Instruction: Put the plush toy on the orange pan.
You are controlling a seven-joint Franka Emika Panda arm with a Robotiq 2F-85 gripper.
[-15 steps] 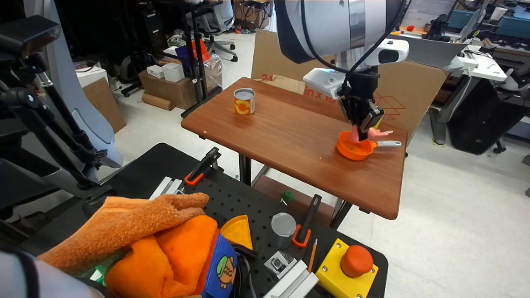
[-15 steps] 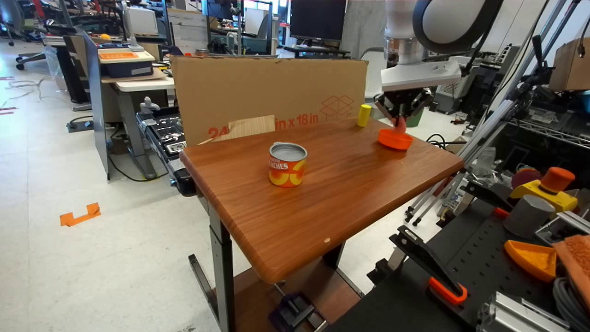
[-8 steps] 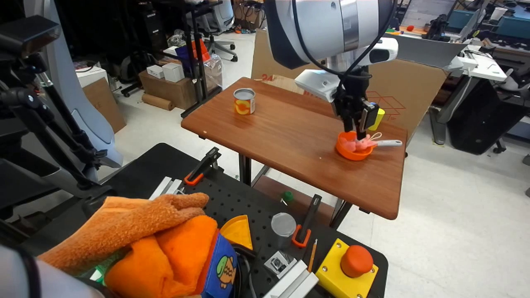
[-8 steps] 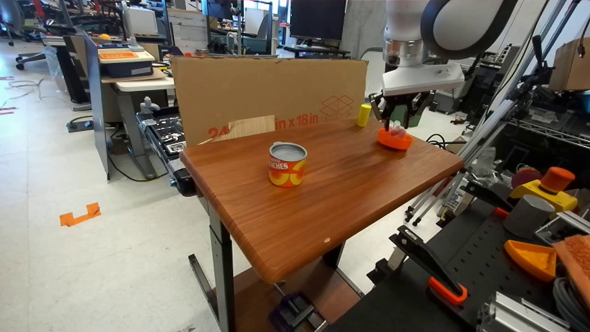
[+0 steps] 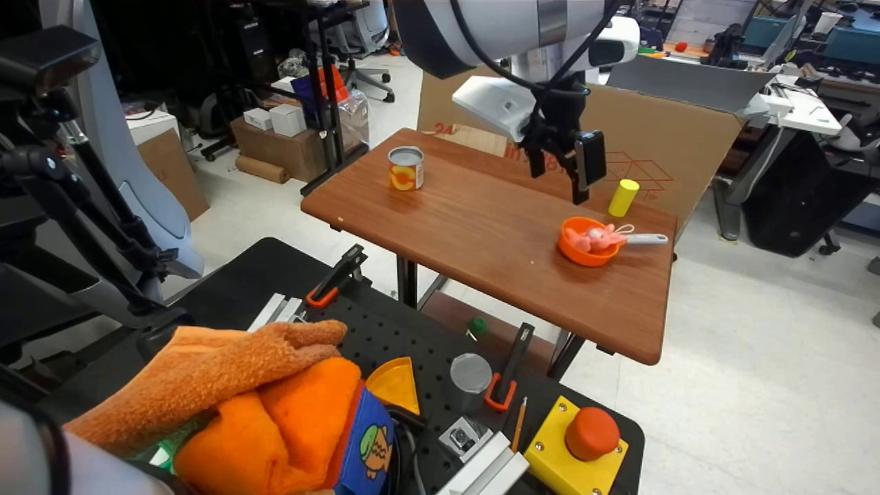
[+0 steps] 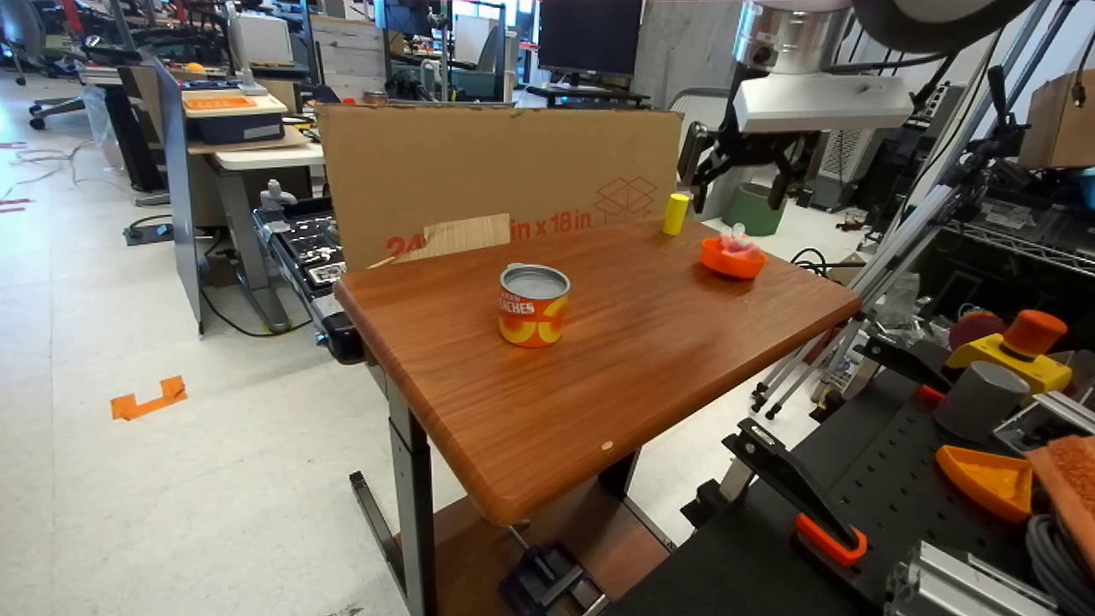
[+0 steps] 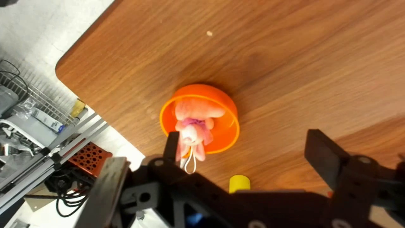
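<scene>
Gripper (image 5: pixel 558 185) in air, spread wide. Below it, apart: plush toy (image 7: pixel 194 126) lying in orange pan (image 7: pixel 223 134). Yellow cylinder (image 5: pixel 623 198) also below; can (image 6: pixel 534 306) well apart from gripper.

We see a small, lumpy, salmon-pink plush toy (image 7: pixel 193 129) (we notice purple at its neck) lying face up in a round, shallow, bright-orange, plastic-looking pan (image 7: pixel 224 130). The toy's ears and white cord loop reach past the rim by the grey handle; the pan sits flat on a brown wood-grain tabletop (image 5: pixel 481 220).
</scene>
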